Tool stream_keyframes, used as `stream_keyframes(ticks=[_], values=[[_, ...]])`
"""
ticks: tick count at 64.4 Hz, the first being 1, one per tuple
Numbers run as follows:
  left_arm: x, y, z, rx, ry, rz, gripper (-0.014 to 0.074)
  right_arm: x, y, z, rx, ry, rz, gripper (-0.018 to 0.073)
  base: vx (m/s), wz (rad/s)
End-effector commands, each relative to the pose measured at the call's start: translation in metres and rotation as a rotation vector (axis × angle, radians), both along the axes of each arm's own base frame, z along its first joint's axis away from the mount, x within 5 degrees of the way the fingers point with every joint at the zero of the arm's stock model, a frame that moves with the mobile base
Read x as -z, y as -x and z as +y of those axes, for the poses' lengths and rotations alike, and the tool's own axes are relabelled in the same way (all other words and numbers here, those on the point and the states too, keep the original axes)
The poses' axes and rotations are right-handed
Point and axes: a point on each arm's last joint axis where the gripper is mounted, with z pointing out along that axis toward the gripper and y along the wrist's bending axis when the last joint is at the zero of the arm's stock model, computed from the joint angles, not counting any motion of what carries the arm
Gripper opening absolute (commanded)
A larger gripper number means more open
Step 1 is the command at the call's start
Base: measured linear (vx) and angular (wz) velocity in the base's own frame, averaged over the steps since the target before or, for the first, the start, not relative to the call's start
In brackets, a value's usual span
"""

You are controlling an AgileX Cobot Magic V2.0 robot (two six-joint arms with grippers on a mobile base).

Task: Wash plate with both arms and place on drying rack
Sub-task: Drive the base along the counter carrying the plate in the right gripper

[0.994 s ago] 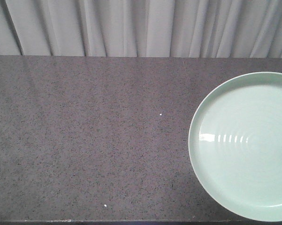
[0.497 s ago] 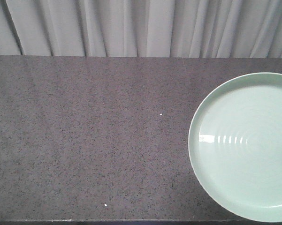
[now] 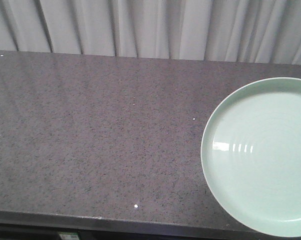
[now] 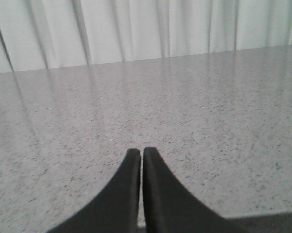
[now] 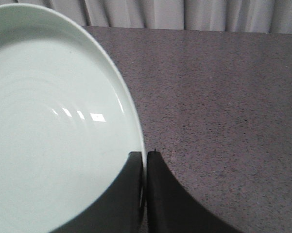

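Note:
The pale mint-green plate (image 3: 260, 155) fills the right side of the front view, cut off by the frame edge. In the right wrist view the plate (image 5: 48, 126) takes up the left half, and my right gripper (image 5: 146, 154) is shut on its rim, one finger over the inside and one outside. My left gripper (image 4: 141, 150) is shut with nothing in it, above bare speckled counter. Neither arm shows in the front view. The drying rack is out of view.
A dark speckled stone counter (image 3: 90, 130) runs across the front view, and its front edge (image 3: 90, 220) shows at the bottom. Behind it hangs a pleated grey curtain (image 3: 140, 25).
The counter and curtain have shifted right and slightly up in the front view, and the counter's front edge now shows. The plate keeps the same place in the picture.

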Motion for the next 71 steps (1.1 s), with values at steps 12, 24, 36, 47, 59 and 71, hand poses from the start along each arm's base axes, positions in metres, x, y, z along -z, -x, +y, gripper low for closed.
stream_keyframes(ticks=[12, 24, 36, 47, 59, 71], values=[[0.0019, -0.0003, 0.0002, -0.004, 0.02, -0.06, 0.0004, -0.0133, -0.0023, -0.0005, 0.009, -0.011, -0.093, -0.0003, -0.08, 0.38], [0.0019, -0.0003, 0.0002, -0.004, 0.02, -0.06, 0.0004, -0.0133, -0.0023, -0.0005, 0.009, -0.011, -0.093, -0.0003, -0.09, 0.54], [0.0019, -0.0003, 0.0002, -0.004, 0.02, -0.06, 0.0004, -0.0133, -0.0023, -0.0005, 0.009, -0.011, -0.093, -0.0003, -0.11, 0.62], [0.0019, -0.0003, 0.0002, -0.004, 0.02, -0.06, 0.0004, -0.0133, -0.0023, -0.0005, 0.009, -0.011, -0.093, -0.0003, -0.11, 0.64], [0.0019, -0.0003, 0.0002, -0.004, 0.02, -0.06, 0.0004, -0.0133, -0.0023, -0.0004, 0.009, -0.011, -0.092, -0.0003, -0.1, 0.61], [0.0019, -0.0003, 0.0002, -0.004, 0.02, -0.06, 0.0004, -0.0133, -0.0023, -0.0004, 0.009, -0.011, -0.092, -0.0003, -0.09, 0.53]])
